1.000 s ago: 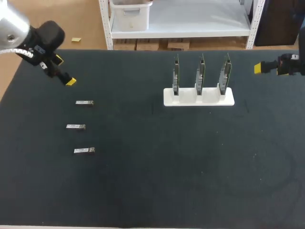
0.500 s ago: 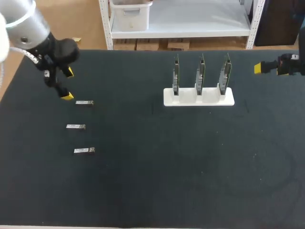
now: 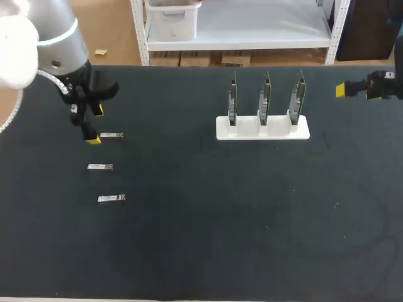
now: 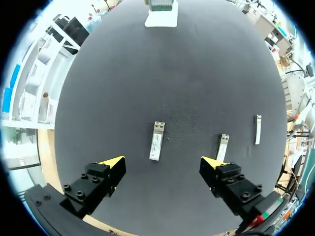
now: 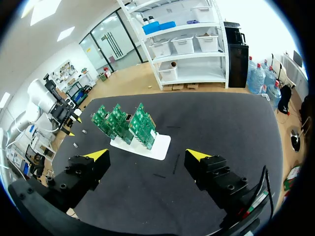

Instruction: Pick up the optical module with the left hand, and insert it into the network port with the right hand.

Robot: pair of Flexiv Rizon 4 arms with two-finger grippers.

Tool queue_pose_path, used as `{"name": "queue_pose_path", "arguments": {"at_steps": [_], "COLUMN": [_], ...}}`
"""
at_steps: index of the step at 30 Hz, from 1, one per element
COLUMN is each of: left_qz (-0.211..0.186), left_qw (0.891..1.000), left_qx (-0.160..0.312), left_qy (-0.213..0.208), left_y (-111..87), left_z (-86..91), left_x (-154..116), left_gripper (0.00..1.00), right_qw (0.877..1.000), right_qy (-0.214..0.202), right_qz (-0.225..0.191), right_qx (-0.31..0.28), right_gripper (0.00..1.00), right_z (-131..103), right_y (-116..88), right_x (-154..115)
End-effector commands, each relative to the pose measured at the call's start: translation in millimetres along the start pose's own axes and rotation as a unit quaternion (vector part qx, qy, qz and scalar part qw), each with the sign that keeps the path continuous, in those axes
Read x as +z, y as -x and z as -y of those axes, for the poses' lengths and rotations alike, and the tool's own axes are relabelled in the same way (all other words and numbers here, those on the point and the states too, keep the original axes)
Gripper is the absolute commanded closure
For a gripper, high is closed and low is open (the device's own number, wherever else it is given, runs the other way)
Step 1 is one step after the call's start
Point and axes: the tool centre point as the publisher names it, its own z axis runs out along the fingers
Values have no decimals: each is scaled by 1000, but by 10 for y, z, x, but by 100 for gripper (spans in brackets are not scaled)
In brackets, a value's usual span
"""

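Left tool (image 3: pixel 95 124), released: its two yellow-tipped fingers stand wide apart and grasp nothing. I see it hang low over the far left part of the black counter (image 3: pixel 208 233), carried by the grey left arm (image 3: pixel 60 44) that enters from the left corner. One fingertip (image 3: pixel 93 139) lies just beside the left end of a small, oblong, silver optical module (image 3: pixel 111 135), the farthest of three laid in a loose column on the counter. From the left wrist view, this module lies flat ahead of the gap between the fingers, lengthwise along their reach, touching neither. The second module (image 3: pixel 100 167) lies beside it, ahead of one finger in the wrist view. The third module (image 3: pixel 111 198) lies beyond that, nearest my side of the counter. All three are apart from each other.

Right tool (image 5: pixel 147 156), likewise released, with fingers spread and nothing between them, hovers at the far right edge of the counter, well apart from the modules. Ahead of it a white rectangular stand (image 3: pixel 262 128) sits right of the counter's middle, bearing three green circuit boards (image 3: pixel 266 95) upright, side by side in a row. The network ports on the boards are too small for me to make out.
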Motion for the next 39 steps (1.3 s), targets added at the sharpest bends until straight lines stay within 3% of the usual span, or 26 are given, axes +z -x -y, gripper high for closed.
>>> {"name": "queue_pose_path", "arguments": {"at_steps": [1, 32, 33, 34, 35, 36, 38, 39], "left_qz": [-3, -28, -30, -31, -31, -32, -33, -33], "left_qw": [1000, 999, 999, 999, 999, 999, 999, 999], "left_qx": [3, 16, 14, 13, 13, 10, 7, 6], "left_qy": [-1, -18, -19, -18, -18, -17, -16, -16], "left_y": [26, 42, 36, 31, 26, 19, 9, 6], "left_z": [-13, -141, -143, -146, -146, -146, -146, -146], "left_x": [61, 400, 407, 414, 419, 423, 430, 432], "left_gripper": [0, 0, 3, 21, 54, 76, 99, 100], "right_qw": [1000, 1000, 1000, 1000, 1000, 1000, 1000, 1000], "right_qy": [-2, -2, -2, -2, -2, -2, -2, -2], "right_qz": [1, 1, 1, 1, 1, 1, 1, 1], "right_qx": [0, 0, 0, 0, 0, 0, 0, 0], "right_gripper": [0, 0, 0, 0, 0, 0, 0, 0], "right_z": [-7, -7, -7, -7, -7, -7, -7, -7], "right_y": [-3, -3, -3, -3, -3, -3, -3, -3], "right_x": [0, 0, 0, 0, 0, 0, 0, 0]}}
